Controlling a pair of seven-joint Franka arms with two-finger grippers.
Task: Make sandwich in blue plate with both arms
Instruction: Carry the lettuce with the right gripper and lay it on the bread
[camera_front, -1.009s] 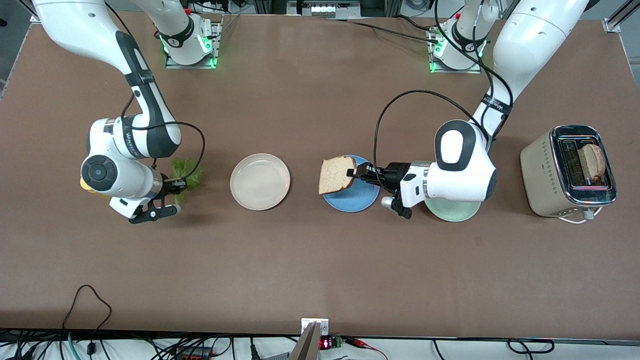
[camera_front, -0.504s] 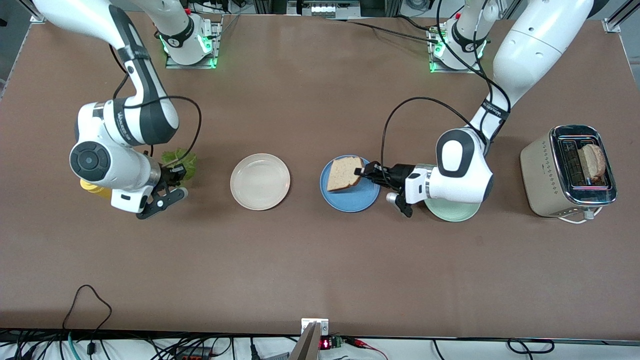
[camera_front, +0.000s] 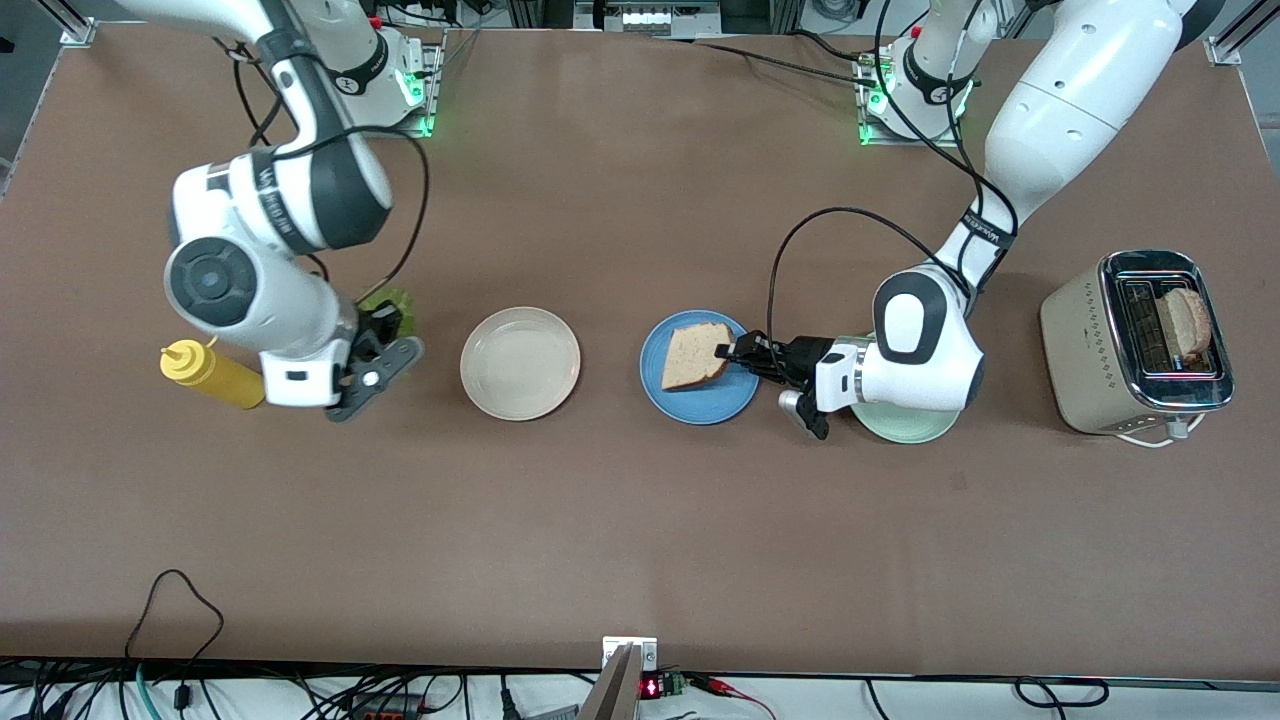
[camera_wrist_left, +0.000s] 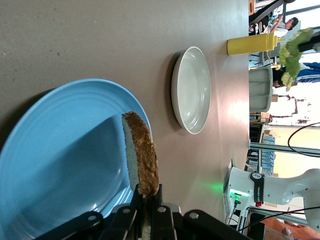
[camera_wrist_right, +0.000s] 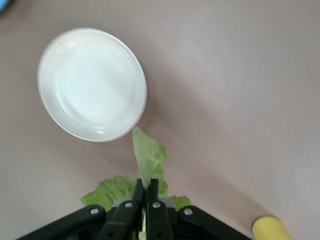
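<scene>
My left end effector (camera_front: 728, 352) pinches one edge of a bread slice (camera_front: 695, 356), laying it low onto the blue plate (camera_front: 700, 402) as the sandwich's base. My right end effector (camera_front: 378, 330) is clamped on a lettuce leaf (camera_wrist_right: 146, 159), carried up over the surface beside the white plate (camera_front: 520, 362), ready as the next layer. A second slice waits in the toaster (camera_front: 1135, 345). A second ago the bread hung tilted over the plate's edge; now it sits down inside the rim, and the lettuce has risen, uncovering the yellow bottle (camera_front: 212, 374).
</scene>
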